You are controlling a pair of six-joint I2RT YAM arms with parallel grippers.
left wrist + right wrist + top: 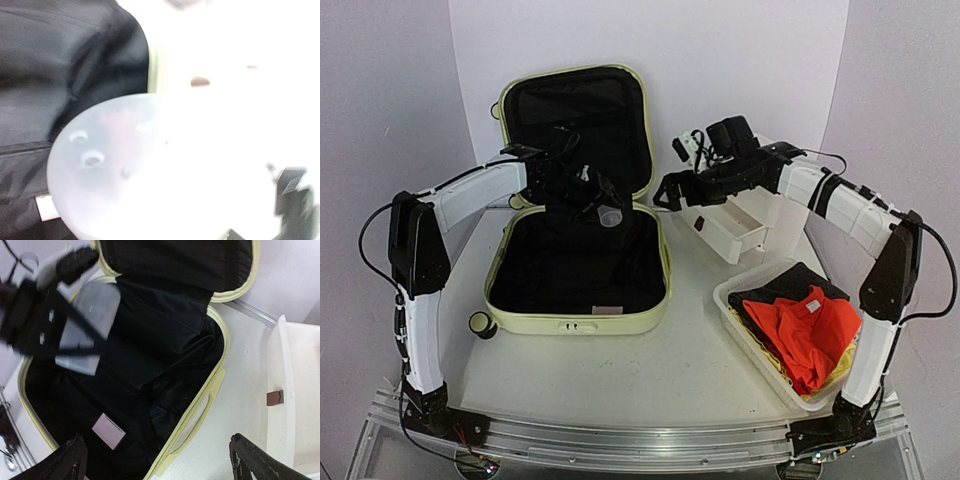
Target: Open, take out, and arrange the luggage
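The luggage (575, 322), a pale yellow-green suitcase, lies open on the table with its lid (582, 110) standing up at the back. Its black lining (165, 355) shows bare except for a small label (108, 431). My left gripper (600, 205) hovers over the back of the lower half, shut on a translucent plastic container (611, 216). That container (150, 170) fills most of the left wrist view and also shows in the right wrist view (92, 322). My right gripper (666, 190) hangs open beside the suitcase's right rim (200, 415), its fingers (255, 460) wide apart and holding nothing.
A white drawer box (735, 232) with one drawer pulled out stands right of the suitcase, under the right arm. A white basket (726, 296) at the front right holds orange (810, 335), black and yellow clothes. A black caster wheel (480, 324) sticks out at the suitcase's front left.
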